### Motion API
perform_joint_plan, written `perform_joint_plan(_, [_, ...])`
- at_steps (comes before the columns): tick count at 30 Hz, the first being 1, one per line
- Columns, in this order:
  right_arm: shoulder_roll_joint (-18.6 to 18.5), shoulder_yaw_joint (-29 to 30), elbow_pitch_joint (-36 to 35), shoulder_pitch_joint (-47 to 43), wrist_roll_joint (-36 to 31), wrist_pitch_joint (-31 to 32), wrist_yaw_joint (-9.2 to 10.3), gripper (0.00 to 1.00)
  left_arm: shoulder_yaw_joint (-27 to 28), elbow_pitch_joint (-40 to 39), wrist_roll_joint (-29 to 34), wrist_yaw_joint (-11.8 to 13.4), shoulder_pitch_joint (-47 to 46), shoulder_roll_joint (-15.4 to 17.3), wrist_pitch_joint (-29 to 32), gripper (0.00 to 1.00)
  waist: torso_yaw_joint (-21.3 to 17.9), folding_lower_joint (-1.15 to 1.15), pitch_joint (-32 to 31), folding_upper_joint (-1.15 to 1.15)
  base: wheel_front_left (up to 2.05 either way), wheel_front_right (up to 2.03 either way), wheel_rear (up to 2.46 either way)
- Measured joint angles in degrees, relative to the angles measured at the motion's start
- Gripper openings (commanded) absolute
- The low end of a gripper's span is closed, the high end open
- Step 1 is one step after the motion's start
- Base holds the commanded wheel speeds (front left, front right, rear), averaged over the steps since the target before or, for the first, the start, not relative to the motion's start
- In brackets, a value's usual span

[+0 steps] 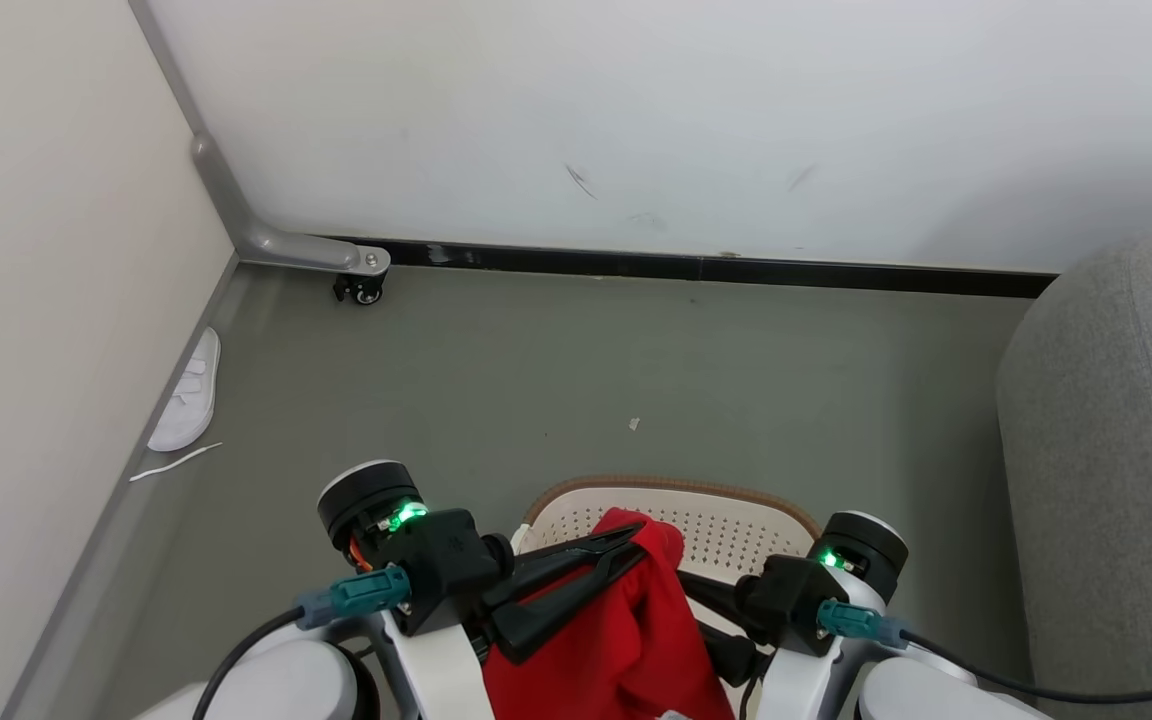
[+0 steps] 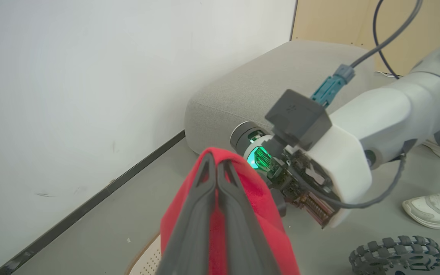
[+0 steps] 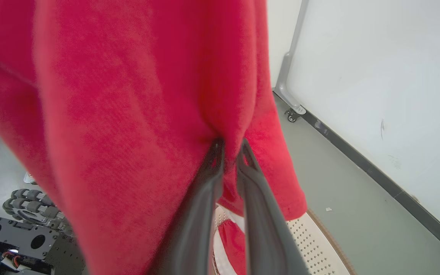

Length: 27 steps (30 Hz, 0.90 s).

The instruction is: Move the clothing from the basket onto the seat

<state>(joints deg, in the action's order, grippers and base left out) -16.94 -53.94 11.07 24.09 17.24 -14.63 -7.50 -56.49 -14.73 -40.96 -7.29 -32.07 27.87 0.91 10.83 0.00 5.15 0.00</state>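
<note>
Hanging in fuzzy bright-red folds over the basket, the clothing is pinched by left tool and right tool.

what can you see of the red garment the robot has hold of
The red garment is soft, fuzzy, bright red fabric, plain where it shows. It hangs in loose folds over the basket. The left gripper has its fingers shut on the top fold, which drapes over their tips. The right gripper pinches a bunched crease in the cloth between its fingers.
</note>
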Motion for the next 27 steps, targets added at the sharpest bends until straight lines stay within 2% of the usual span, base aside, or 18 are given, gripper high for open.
perform_joint_plan(4, [-0.3, -0.4, -0.3, 0.6, 1.0, 0.0, 0.00, 0.00, -0.2, 0.0, -0.9, 0.0, -0.5, 0.3, -0.6, 0.00, -0.2, 0.00, 0.2, 0.00, 0.00, 0.00, 0.00])
perform_joint_plan(23, [-1.3, 0.9, -2.4, 2.3, 2.6, 0.0, 0.00, 0.00, -0.4, 2.1, -2.5, 0.0, -1.6, 1.6, -2.8, 0.00, -1.0, 0.00, 1.3, 0.00, 0.00, 0.00, 0.00])
perform_joint_plan(24, [-1.3, 1.4, -2.7, 2.3, 2.8, 0.0, 0.00, 0.00, -0.4, 2.4, -2.5, 0.0, -1.6, 1.7, -3.1, 0.02, -1.0, 0.00, 1.4, 0.00, 0.00, 0.00, 0.00])
perform_joint_plan(25, [-1.3, 1.7, -2.8, 2.3, 2.8, 0.0, 0.00, 0.00, -0.2, 2.6, -2.6, 0.0, -1.6, 1.7, -3.3, 0.11, -1.1, 0.00, 1.4, 0.00, 0.00, 0.00, 0.00])
perform_joint_plan(27, [-1.4, 2.6, -3.1, 2.3, 2.8, 0.0, 0.00, 0.00, 0.0, 2.9, -2.9, 0.0, -1.5, 1.7, -3.6, 0.17, -1.2, 0.00, 1.5, 0.00, 0.00, 0.00, 0.00])
